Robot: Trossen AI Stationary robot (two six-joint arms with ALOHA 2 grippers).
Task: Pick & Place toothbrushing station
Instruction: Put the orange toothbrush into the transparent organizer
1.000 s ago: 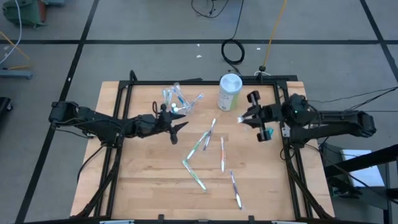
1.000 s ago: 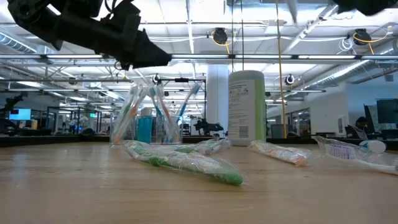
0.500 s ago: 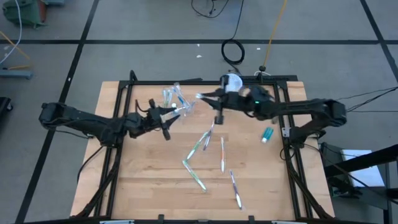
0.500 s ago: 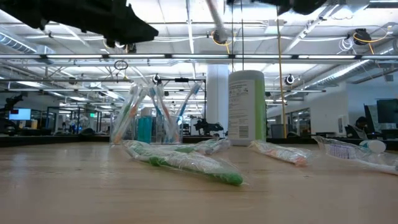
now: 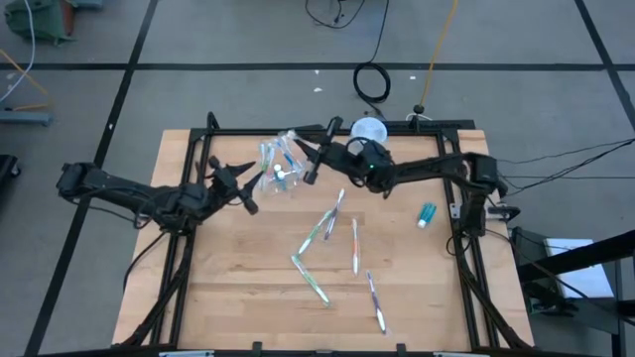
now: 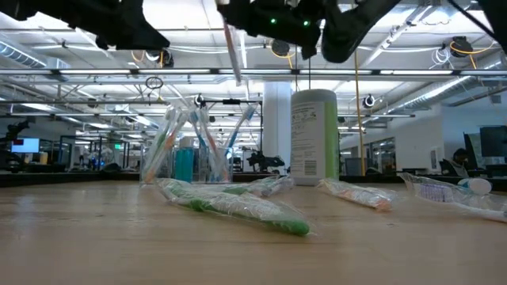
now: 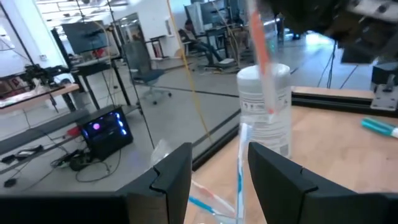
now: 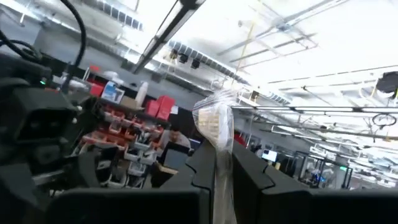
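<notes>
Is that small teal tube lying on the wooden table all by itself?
Yes. In the high view the small teal tube lies alone near the table's right edge, apart from everything else.

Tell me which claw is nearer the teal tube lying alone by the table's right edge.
Right. The right claw is over the cup, holding a wrapped toothbrush; the left claw sits beyond it, farther from the tube.

Two slim black arms built of jointed tubular segments, matte and dark throughout. Left gripper (image 5: 241, 184) and right gripper (image 5: 311, 159) each ending in two flat, blocky black fingers (image 7: 171, 177). Small green indicator lights on the right arm's wrist housing (image 6: 285, 17).
</notes>
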